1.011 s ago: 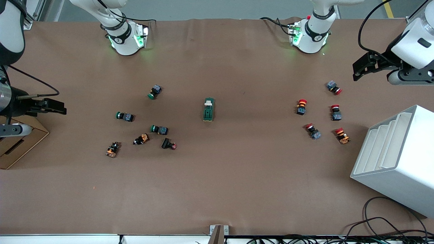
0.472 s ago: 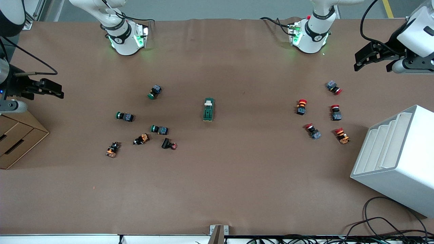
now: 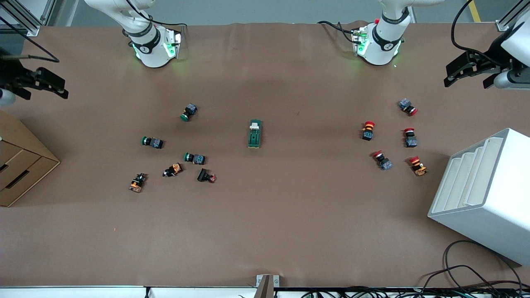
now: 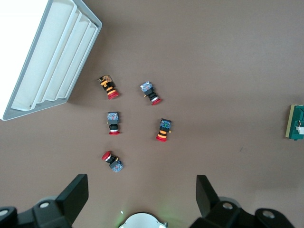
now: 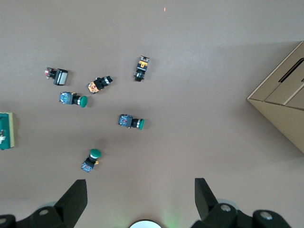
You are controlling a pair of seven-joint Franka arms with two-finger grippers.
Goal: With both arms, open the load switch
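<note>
Load switch (image 3: 254, 134): dark green block, white toggle piece at the end farther from the front camera; we record it lying flat at mid-surface (image 3: 265, 231), touched by neither arm.

Green-capped push buttons (image 3: 189, 112): we count a loose group with orange-bodied ones, toward the right arm's end from the switch.

Red-capped push buttons (image 3: 367, 130): a cluster toward the left arm's end from the switch.

White tiered bin (image 3: 484, 194): past the red caps, nearer the front camera than the switch.

Cardboard box (image 3: 20, 165): at the right arm's end.

Left gripper (image 4: 142, 195): we see it up in the air over the left arm's end of the surface, jaws spread wide, holding nothing.

Right gripper (image 5: 141, 195): up in the air near the cardboard box, jaws likewise wide apart and empty.
</note>
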